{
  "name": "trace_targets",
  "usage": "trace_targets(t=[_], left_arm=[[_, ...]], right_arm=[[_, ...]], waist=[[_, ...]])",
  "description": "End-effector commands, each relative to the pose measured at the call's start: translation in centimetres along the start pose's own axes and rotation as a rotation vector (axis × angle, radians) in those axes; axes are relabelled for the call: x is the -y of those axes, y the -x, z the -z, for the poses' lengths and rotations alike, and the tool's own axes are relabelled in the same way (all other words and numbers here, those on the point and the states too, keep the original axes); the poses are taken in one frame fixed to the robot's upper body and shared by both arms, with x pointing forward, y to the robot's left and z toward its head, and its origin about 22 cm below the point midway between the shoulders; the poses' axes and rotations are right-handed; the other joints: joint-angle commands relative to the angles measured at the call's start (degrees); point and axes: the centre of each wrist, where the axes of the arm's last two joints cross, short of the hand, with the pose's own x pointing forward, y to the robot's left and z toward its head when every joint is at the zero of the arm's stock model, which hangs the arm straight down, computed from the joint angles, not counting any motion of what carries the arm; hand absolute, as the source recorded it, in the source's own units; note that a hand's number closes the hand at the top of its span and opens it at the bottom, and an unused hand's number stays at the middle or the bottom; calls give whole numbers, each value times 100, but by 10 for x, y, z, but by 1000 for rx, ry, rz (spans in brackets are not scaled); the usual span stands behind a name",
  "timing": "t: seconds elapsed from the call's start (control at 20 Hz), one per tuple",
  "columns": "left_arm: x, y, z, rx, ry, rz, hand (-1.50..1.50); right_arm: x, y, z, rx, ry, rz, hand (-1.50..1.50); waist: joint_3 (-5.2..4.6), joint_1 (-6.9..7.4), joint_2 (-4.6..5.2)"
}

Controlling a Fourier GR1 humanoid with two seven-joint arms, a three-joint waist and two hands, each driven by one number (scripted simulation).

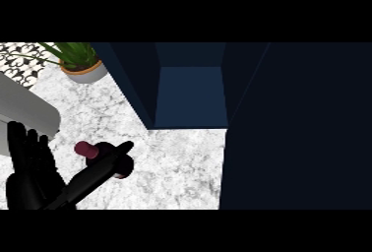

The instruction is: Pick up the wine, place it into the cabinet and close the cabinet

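The wine bottle (88, 150) is dark with a dark red cap and stands upright on the white marble counter (174, 167), left of centre. My right hand (109, 162) is out of view; my left thumb crosses the bottle's body, hiding part of it; the cap and a reddish bit of the base show. My left hand (29, 165) rests open, fingers up, at the lower left edge. The dark blue cabinet (190, 93) stands open behind the bottle, and its door (298, 128) is swung out along the right side.
A potted green plant (80, 64) stands at the back left on the counter. A grey appliance or sink edge (25, 106) fills the left edge. Patterned tiles show in the top left corner.
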Motion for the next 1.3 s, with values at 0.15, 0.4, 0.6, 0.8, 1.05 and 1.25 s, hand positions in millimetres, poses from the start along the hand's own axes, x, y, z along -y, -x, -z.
trace_targets(t=[0.15,0.4,0.6,0.8,1.05,1.25], left_arm=[[-6,35,12,-46,-16,2,-150],[-22,46,34,-78,-42,11,-150],[-21,65,37,-86,-59,21,-150],[-23,85,39,-114,-41,17,-150],[-35,118,51,-149,-30,32,-150],[-12,137,47,-164,-6,-10,-150]], right_arm=[[-9,-44,-36,87,-20,47,-150],[-6,-42,-37,99,-4,50,-150],[-12,-49,-39,77,-24,37,-150],[-4,-45,-33,89,-36,27,-150],[-7,-45,-39,81,-45,11,-150],[-5,-45,-40,80,-34,41,-150]], waist=[[-8,-18,-4],[-5,-15,-8],[-10,0,-12],[-6,28,2],[-15,-37,-14],[-2,-47,4]])
